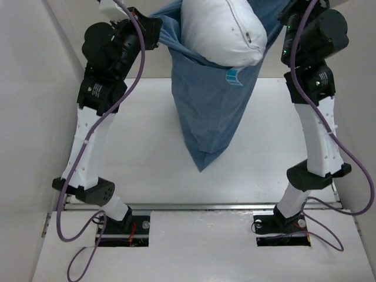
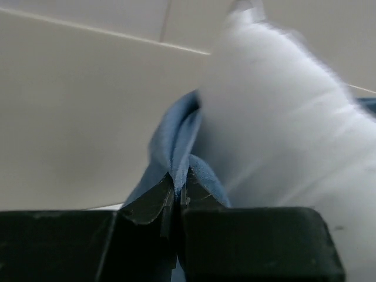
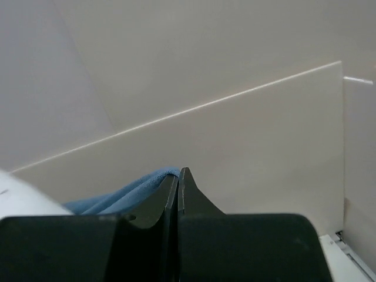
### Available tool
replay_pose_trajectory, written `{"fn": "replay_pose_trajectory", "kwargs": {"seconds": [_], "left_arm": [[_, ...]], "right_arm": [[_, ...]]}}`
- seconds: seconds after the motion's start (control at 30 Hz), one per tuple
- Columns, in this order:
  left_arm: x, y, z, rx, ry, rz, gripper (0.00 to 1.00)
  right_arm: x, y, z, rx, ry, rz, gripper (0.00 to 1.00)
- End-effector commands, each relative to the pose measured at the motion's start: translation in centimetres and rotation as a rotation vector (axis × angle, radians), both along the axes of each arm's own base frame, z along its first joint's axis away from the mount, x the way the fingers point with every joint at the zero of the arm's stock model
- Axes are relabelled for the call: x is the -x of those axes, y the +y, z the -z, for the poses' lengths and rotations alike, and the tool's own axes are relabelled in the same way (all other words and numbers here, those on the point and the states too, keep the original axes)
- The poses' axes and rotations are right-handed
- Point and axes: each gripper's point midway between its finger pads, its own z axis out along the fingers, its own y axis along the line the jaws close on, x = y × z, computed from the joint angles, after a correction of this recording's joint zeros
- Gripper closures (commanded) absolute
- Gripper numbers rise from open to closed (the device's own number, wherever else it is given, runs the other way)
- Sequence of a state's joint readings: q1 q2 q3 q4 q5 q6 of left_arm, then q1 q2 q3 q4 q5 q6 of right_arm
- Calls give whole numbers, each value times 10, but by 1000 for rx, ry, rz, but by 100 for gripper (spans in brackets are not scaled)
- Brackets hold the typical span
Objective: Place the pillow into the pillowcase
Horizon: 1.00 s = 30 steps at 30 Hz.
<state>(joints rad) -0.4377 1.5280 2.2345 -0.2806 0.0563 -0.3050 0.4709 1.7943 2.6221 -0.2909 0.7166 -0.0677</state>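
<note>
The pillowcase (image 1: 211, 111) hangs high above the table, stretched between both grippers, its closed end drooping to a point. The white pillow (image 1: 223, 29) sits in its open mouth, its upper part still bulging out. My left gripper (image 1: 154, 32) is shut on the left edge of the mouth. The left wrist view shows its jaws (image 2: 178, 179) pinching a blue fold (image 2: 173, 135) beside the pillow (image 2: 276, 117). My right gripper (image 1: 282, 17) is shut on the right edge. In the right wrist view blue cloth (image 3: 123, 197) comes out at its tips (image 3: 178, 176), with the pillow (image 3: 17, 197) at the left.
The white table (image 1: 135, 153) lies below the hanging cloth, with white walls (image 1: 35, 88) on both sides and behind. A metal rail (image 1: 200, 207) crosses the near edge by the arm bases. A small blue-and-white label (image 1: 234, 76) shows on the pillowcase.
</note>
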Motion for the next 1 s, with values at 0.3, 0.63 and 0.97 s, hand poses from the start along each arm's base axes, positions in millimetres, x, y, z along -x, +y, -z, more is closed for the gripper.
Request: {"fn": "replay_pose_trajectory", "kwargs": {"seconds": [0.3, 0.63, 0.97], "left_arm": [[-105, 78, 51, 64, 190, -366, 100], [76, -7, 14, -14, -146, 158, 100], [-27, -63, 41, -62, 14, 116, 100]], "right_arm": [[127, 237, 69, 486, 33, -1256, 100], [-5, -73, -16, -125, -119, 310, 100], [56, -145, -55, -90, -247, 521, 100]]}}
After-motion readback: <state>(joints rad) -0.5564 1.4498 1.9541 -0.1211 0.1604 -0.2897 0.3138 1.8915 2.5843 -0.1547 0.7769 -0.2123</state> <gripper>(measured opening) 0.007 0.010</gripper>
